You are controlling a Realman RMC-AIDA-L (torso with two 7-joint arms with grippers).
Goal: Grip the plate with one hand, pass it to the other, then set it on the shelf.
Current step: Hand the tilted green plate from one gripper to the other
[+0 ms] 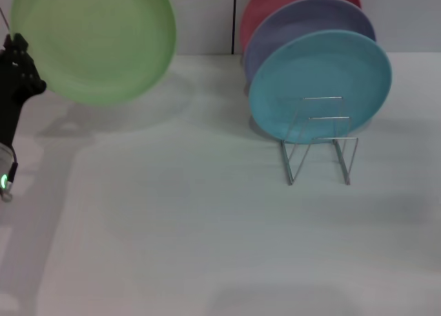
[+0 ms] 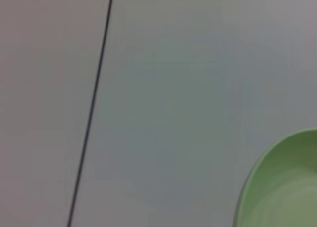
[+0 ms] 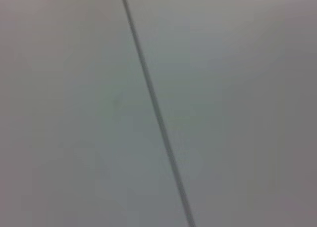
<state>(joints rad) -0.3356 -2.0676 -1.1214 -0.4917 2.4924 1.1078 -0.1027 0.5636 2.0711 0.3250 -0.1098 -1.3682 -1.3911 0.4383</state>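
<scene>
The light-green plate point(image 1: 96, 37) hangs in the air at the far left, tilted almost upright above the table. My left gripper point(image 1: 19, 61), black with a green light lower on its arm, is shut on the plate's left rim. A curved part of the plate point(image 2: 287, 187) also fills one corner of the left wrist view. The shelf point(image 1: 320, 147), a thin silver wire rack, stands on the table to the right; its front loops are free. My right gripper shows in no view; the right wrist view holds only a grey wall with a dark seam.
Three plates stand upright in the rack's back slots: turquoise point(image 1: 320, 82) in front, lavender point(image 1: 310, 23) behind it, red point(image 1: 282, 3) at the back. The white table point(image 1: 207, 226) spreads in front. A wall with a dark seam point(image 1: 234, 20) closes the back.
</scene>
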